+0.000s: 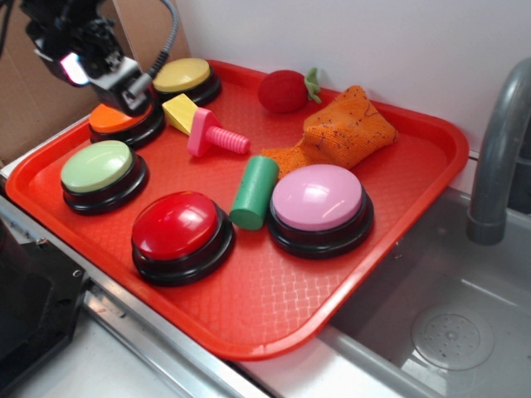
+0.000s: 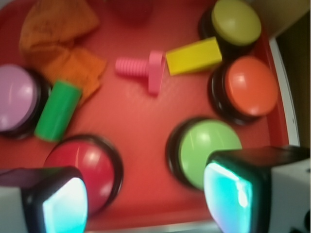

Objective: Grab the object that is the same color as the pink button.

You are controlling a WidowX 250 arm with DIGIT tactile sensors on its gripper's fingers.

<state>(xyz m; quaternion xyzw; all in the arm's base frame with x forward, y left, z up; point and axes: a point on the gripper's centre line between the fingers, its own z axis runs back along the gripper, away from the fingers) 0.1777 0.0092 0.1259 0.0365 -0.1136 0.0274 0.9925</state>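
Wrist view shows the gripper (image 2: 146,194) with fingers (image 2: 63,206) wide apart, holding nothing. The pink bolt (image 2: 143,70) lies on the red tray (image 2: 141,131), its head touching the yellow block (image 2: 194,56). Coming down, a finger might bump that block and push the bolt away.

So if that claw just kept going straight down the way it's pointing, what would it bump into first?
Probably the round glossy green dome button: in the wrist view the open gripper points down at bare red plastic tray, with one finger overlapping that button. Depth is unclear.
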